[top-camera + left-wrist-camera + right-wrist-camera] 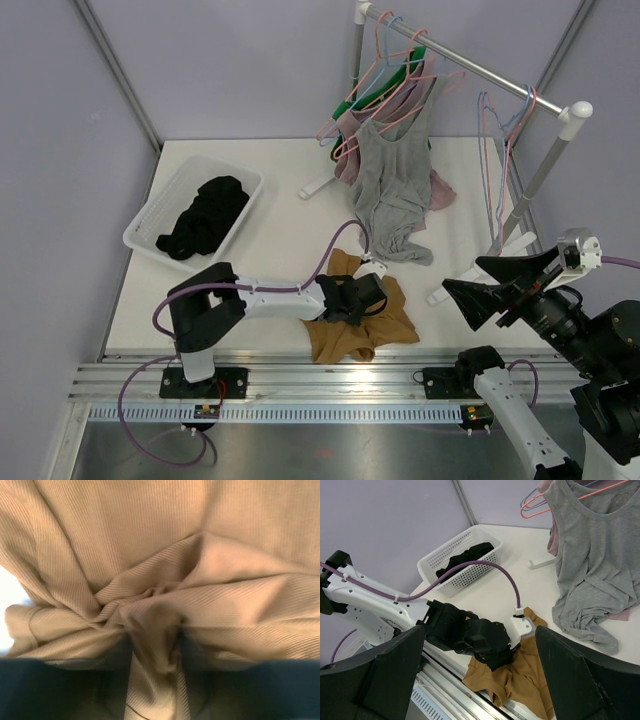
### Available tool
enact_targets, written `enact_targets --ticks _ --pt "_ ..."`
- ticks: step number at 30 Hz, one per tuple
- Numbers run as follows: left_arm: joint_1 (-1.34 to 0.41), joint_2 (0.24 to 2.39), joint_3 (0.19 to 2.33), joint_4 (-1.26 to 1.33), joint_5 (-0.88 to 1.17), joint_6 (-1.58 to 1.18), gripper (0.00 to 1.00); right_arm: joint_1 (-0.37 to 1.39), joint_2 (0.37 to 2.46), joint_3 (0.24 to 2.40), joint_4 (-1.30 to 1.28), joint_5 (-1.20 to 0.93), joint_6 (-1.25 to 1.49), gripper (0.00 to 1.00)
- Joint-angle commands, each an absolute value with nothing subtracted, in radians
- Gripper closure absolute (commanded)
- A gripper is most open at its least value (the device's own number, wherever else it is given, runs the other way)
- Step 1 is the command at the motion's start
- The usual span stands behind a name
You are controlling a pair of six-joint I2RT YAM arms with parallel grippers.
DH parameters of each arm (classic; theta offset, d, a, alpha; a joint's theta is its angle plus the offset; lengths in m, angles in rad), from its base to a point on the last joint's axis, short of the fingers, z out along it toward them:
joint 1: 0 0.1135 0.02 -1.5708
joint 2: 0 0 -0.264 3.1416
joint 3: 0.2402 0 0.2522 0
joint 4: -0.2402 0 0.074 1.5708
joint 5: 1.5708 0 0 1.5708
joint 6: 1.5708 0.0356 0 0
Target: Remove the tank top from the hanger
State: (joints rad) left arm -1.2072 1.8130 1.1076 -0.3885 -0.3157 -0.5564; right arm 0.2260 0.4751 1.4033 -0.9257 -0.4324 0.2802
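A grey tank top (395, 170) hangs from a pink hanger (385, 110) on the rack, its hem pooling on the table; the right wrist view shows the same tank top (590, 565). A tan ribbed garment (360, 325) lies crumpled at the table's near edge. My left gripper (362, 300) is pressed down onto it. In the left wrist view the left gripper (156, 655) has a bunched fold of tan cloth (155, 605) pinched between its dark fingers. My right gripper (462, 275) hovers open at the right, holding nothing, and the right gripper (479, 645) looks down on the left arm.
A white basket (170, 200) with black clothes (205, 215) sits at the back left. The rack's white bar (470, 65) also carries a green garment (375, 95), a pink garment (440, 190) and empty hangers (500, 130). The metal rail (300, 385) runs along the near edge.
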Motion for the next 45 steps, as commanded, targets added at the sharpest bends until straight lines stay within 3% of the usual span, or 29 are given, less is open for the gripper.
enact_targets --ticks 1,2,11,20,33,38,41,42,45 --pt "-1.209 1.824 1.129 -0.371 -0.374 -0.578 0.92 0.222 0.477 1.410 -0.911 -0.463 0.259 0.00" --pt "-1.207 1.815 1.134 -0.380 -0.386 -0.577 1.00 0.222 0.477 1.410 -0.908 -0.462 0.259 0.00" --pt "-1.197 1.511 1.196 -0.633 -0.668 -0.597 1.00 0.222 0.477 1.413 -0.899 -0.462 0.261 0.00" --pt "-1.020 1.266 1.385 -0.844 -0.742 -0.491 1.00 0.222 0.482 1.433 -0.908 -0.454 0.241 0.01" --pt "-0.436 1.311 1.825 -0.905 -0.439 -0.276 1.00 0.222 0.479 1.408 -0.891 -0.442 0.232 0.00" --pt "-0.188 1.408 1.884 -0.919 -0.304 -0.299 1.00 0.222 0.480 1.408 -0.893 -0.426 0.224 0.01" --pt "-0.138 1.471 1.871 -0.913 -0.281 -0.314 1.00 0.222 0.494 1.411 -0.896 -0.423 0.227 0.00" --pt "-0.115 1.491 1.871 -0.917 -0.281 -0.319 0.99 0.222 0.498 1.417 -0.899 -0.420 0.230 0.01" --pt "-0.055 1.543 1.861 -0.920 -0.229 -0.345 0.73 0.222 0.518 1.427 -0.893 -0.385 0.247 0.01"
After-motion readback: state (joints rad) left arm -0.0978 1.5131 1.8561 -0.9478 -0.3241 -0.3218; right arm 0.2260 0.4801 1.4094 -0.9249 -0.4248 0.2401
